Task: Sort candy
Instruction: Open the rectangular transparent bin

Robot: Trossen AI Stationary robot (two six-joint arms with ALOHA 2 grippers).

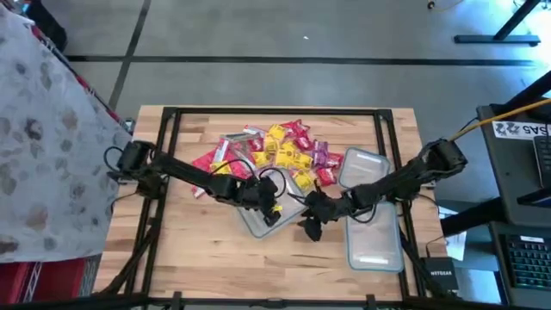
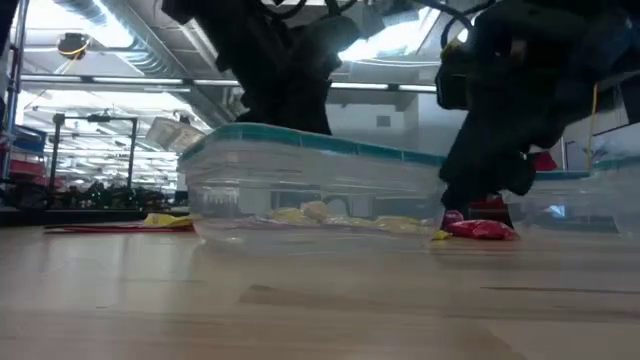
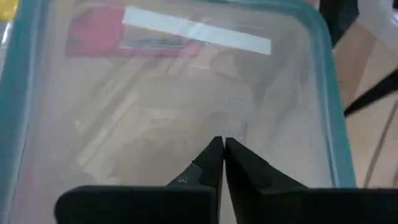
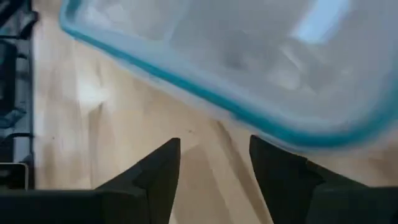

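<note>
Wooden table [image 1: 198, 250] bears all. Nearest, right gripper [image 1: 310, 231] over bare wood, fingers spread wide, empty. Left gripper [image 1: 274, 212] above clear container [image 1: 251, 222], fingers pinched together, holding nothing visible. Candy [image 1: 280, 148] heaped farther back; left arm nearer.

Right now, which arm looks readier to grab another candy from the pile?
Probably the left: its gripper sits nearer the candy pile, though shut over a container. The right gripper, open, hangs farther away.
</note>
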